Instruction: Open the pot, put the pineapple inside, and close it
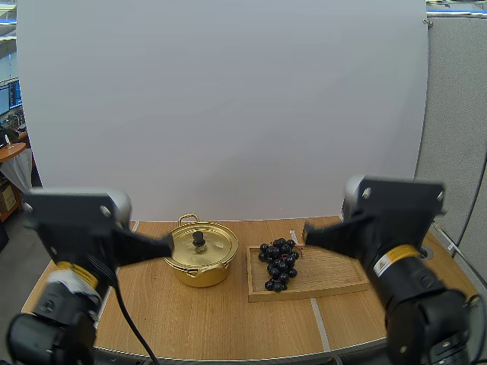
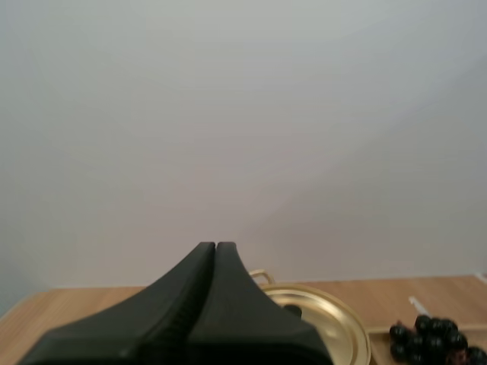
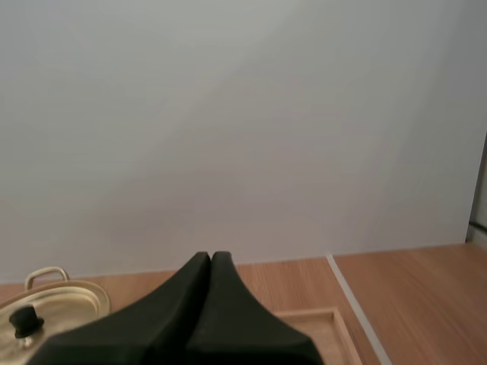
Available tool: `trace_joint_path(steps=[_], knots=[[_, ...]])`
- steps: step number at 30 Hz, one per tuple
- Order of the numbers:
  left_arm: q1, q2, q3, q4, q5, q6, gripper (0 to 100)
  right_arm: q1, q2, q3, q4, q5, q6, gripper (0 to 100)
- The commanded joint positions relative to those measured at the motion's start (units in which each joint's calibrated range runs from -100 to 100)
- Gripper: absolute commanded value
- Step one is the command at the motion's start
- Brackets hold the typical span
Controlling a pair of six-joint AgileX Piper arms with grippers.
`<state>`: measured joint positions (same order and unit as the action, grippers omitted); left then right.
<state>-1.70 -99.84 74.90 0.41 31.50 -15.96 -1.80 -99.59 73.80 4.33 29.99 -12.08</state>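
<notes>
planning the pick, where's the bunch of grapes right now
In the high view the bunch of grapes lies on the left end of the wooden tray, just right of the lidded pot.

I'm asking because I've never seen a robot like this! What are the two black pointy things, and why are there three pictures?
They are the pinching hands of two robot arms. The left gripper and the right gripper are both shut and hold nothing. The big picture comes from a camera above and behind the arms. The other two come from small cameras that ride on each arm, so each one sees its own closed fingers up close as a dark wedge. On the wooden table sits a golden pot with its lid on. Beside it is a wooden tray with a bunch of dark grapes lying on it.
</notes>
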Motion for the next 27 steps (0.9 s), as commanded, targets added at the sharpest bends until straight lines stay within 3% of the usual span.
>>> trace_joint_path(steps=[1,11,27], knots=[[0.16,-0.2,15.0,0.6,-8.0,5.6,0,-0.2,-0.4,16.6,-0.2,-3.6,0.2,0],[0.16,-0.2,25.0,0.6,-9.6,6.0,0,-0.2,-0.4,22.4,-0.2,-2.3,0.2,0],[0.16,-0.2,25.1,0.6,-1.9,1.4,0,-0.2,-0.4,26.2,-2.7,1.2,0.2,0]])
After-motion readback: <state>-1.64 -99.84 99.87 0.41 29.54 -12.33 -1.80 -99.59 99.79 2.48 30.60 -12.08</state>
